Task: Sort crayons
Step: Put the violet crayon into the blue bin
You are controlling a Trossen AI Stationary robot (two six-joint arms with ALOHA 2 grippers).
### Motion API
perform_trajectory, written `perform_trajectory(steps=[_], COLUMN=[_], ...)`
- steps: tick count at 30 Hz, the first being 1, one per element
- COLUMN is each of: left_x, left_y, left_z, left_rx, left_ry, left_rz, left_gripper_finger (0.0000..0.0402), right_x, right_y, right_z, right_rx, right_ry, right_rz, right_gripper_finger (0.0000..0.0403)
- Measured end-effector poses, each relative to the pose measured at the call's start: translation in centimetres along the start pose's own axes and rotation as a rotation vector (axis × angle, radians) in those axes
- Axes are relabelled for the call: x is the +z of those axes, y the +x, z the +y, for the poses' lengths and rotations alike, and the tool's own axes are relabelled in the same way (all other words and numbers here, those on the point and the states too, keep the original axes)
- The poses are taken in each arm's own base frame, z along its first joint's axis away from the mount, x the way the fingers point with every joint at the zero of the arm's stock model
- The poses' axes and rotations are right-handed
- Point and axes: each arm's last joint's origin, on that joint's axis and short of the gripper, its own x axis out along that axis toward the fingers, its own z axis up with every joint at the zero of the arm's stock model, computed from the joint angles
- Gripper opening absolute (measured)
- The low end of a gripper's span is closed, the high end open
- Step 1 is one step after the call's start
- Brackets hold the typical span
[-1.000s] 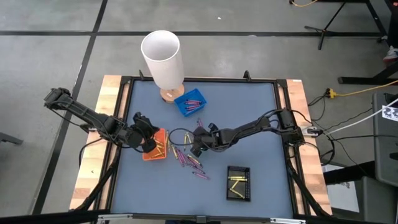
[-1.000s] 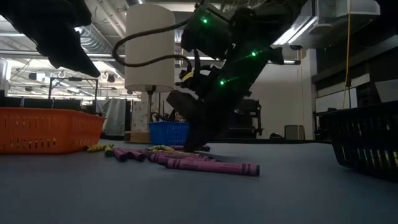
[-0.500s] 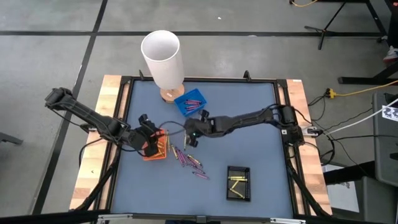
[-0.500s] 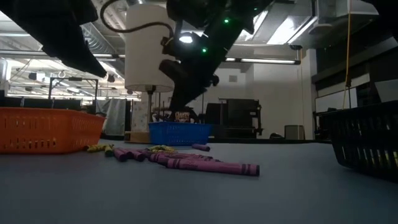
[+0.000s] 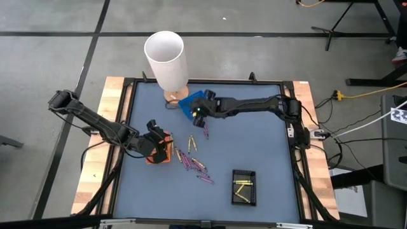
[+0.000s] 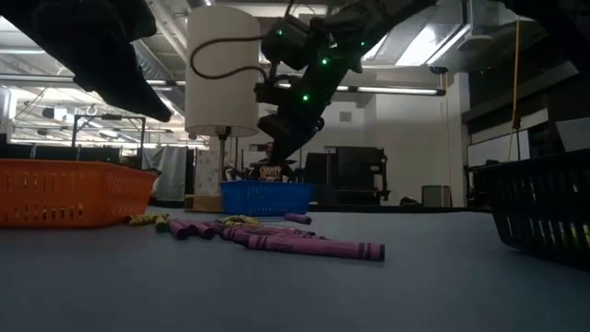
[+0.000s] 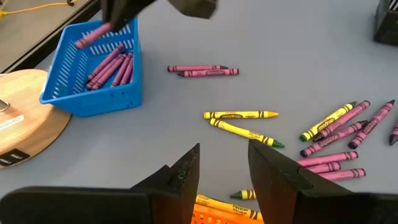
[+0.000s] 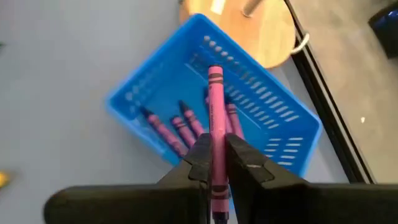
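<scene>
Pink and yellow crayons (image 5: 191,159) lie loose on the grey mat, between the orange tray (image 5: 154,154) and the black tray (image 5: 243,186). My right gripper (image 5: 194,109) hangs over the blue tray (image 8: 155,99), shut on a pink crayon (image 8: 214,106). Several pink crayons (image 8: 177,130) lie inside that tray. My left gripper (image 7: 224,171) stands open and empty over the orange tray's edge (image 7: 217,216); a yellow crayon (image 7: 221,204) lies in the tray. My right gripper pinches the pink crayon between its two fingers at its rear part (image 8: 215,158). The crayon runs along the fingers and sticks out past their tips. The fingers slant down from the table's right. The crayon is lifted clear, its tip (image 8: 214,71) above the blue tray.
A tall white cylinder on a round wooden base (image 5: 166,60) stands just behind the blue tray. The black tray holds a few yellow crayons (image 5: 241,184). Two pink crayons (image 7: 202,70) lie near the blue tray. A raised frame (image 5: 203,81) borders the mat.
My right gripper has risen from the loose crayons and swung toward the table's far edge and left, rolling its wrist, carrying the pink crayon to above the blue tray. My left gripper has shifted a little toward the right over the orange tray.
</scene>
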Motion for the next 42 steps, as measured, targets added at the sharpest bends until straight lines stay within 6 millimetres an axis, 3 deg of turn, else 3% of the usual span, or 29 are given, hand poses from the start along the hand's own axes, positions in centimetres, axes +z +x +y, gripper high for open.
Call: perform_trajectory(steps=[12, 31, 42], left_x=[0.4, 0.6, 1.1], left_y=[0.8, 3.8, 4.1], left_z=[-1.0, -3.8, -4.7], left_rx=[-0.030, -0.084, -0.192], left_ry=[-0.047, 0.001, -0.007], left_rz=[-0.052, -0.159, -0.207], left_gripper_finger=[0.0121, 0.0121, 0.0121], right_x=[-0.4, -0.4, -0.4], right_y=[1.2, 1.2, 1.2], right_z=[-3.5, -3.4, -3.4], right_rx=[0.015, 0.017, 0.016], right_ry=[0.063, 0.037, 0.036], right_rz=[0.021, 0.019, 0.020], right_gripper_finger=[0.0032, 0.0035, 0.0130])
